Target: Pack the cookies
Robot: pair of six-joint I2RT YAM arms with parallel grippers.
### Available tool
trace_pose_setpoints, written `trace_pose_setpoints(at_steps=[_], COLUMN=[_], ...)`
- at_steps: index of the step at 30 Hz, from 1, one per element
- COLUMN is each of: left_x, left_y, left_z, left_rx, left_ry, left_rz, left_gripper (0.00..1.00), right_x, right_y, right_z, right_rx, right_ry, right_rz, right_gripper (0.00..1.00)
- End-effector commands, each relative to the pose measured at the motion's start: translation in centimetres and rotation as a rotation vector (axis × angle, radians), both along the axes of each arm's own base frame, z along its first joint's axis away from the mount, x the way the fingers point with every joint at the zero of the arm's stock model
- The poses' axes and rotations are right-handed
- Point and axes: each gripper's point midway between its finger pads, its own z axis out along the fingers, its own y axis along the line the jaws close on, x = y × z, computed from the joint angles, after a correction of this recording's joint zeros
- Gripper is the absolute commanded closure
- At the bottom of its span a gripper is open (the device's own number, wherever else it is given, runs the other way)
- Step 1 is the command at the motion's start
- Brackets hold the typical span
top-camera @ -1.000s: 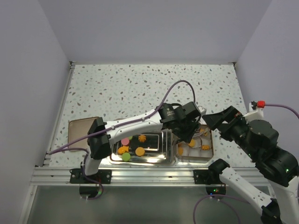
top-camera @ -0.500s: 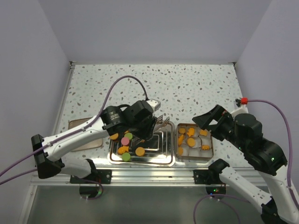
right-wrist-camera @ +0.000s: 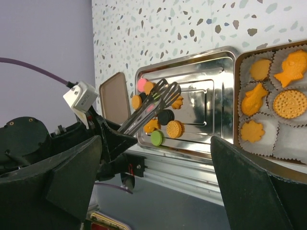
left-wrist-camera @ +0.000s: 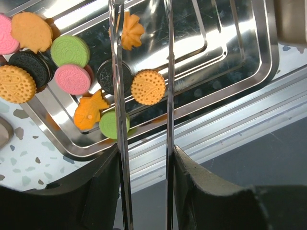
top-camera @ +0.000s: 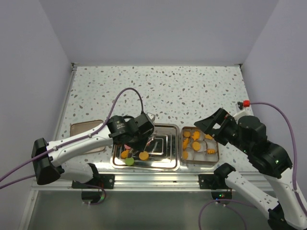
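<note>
My worktop [top-camera: 158,91] is speckled white, and both my arms bend over its near edge. My left arm [top-camera: 81,141] lies low, running from its base at 8 o'clock across toward the middle, with the wrist turned down over the steel tray [top-camera: 169,165]. My right arm [top-camera: 259,148] stands taller at 4 o'clock, elbow raised and forearm angled back toward the middle, so its wrist leans above the box [top-camera: 218,155] that sits just beside the tray on its 3 o'clock side. A flat brown lid [top-camera: 81,130] lies at the tray's 9 o'clock, partly hidden under my left arm. My right pincer [right-wrist-camera: 156,143] is spread wide, its broad black halves far apart with nothing between them. My left pincer [left-wrist-camera: 141,28] is parted too: its two long thin metal fingers [left-wrist-camera: 117,96] run parallel with a clear gap, gripping nothing, and hang over the left part of the tray. The cookies [left-wrist-camera: 70,50] lie in two lots. Orange ones sit in the white paper cups [right-wrist-camera: 290,143] inside the box. Loose ones crowd the tray's 9 o'clock end: pink, green and orange discs, an orange fish, an orange star and two dark sandwich rounds. One round orange cookie [left-wrist-camera: 148,87] lies flat on the tray, showing in the gap between my left fingers.
</note>
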Motion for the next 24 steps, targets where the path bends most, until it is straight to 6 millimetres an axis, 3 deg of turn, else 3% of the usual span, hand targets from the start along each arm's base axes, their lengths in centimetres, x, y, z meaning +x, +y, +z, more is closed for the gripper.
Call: trace_pose_setpoints(at_steps=[1,15,24], left_x=[0.4,-0.8,-1.6], left_y=[1.1,3.4,3.4], left_z=[0.2,-0.9,-1.9], left_rx=[0.024,0.112,0.109], left_ry=[-0.024,0.017,0.053], left_rz=[0.041,0.045,0.010], left_gripper=[0.51,0.48,0.47], right_x=[-0.4,-0.1,0.0], right_y=[-0.4,-0.2,-0.1], right_z=[0.3,0.1,0.0], right_rx=[0.012,0.009,0.020], right_ry=[-0.010,-0.015,-0.009], right_rz=[-0.013,-0.007,-0.012], right_gripper=[0.01,0.01,0.01])
